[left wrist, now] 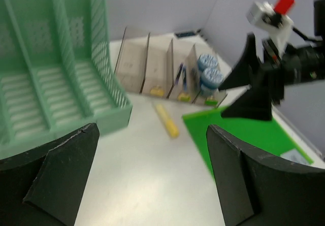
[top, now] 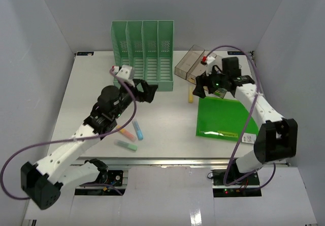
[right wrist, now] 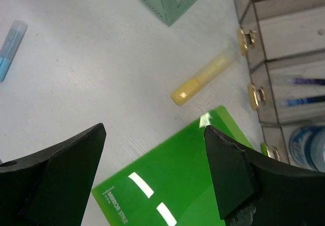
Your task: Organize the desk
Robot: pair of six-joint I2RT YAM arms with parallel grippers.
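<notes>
The white desk [top: 167, 127] holds loose items. A yellow highlighter [top: 191, 94] lies near the middle back, beside a green folder [top: 226, 118]. My left gripper [top: 148, 91] is open and empty, hovering in front of the green file rack [top: 143, 51]. In its wrist view [left wrist: 152, 172] the highlighter [left wrist: 166, 120] and folder [left wrist: 238, 134] lie ahead of it. My right gripper [top: 201, 87] is open and empty above the folder's far left corner, close to the yellow highlighter. In the right wrist view [right wrist: 152, 178] the folder [right wrist: 172, 190] is between the fingers and the highlighter [right wrist: 203, 77] is just beyond.
A clear compartment organizer [top: 192, 63] with pens and blue-capped items stands at the back right, next to the rack. Orange [top: 122, 132], blue [top: 137, 130] and pale green [top: 126, 145] highlighters lie at the front left under my left arm. The two grippers face each other across a short gap.
</notes>
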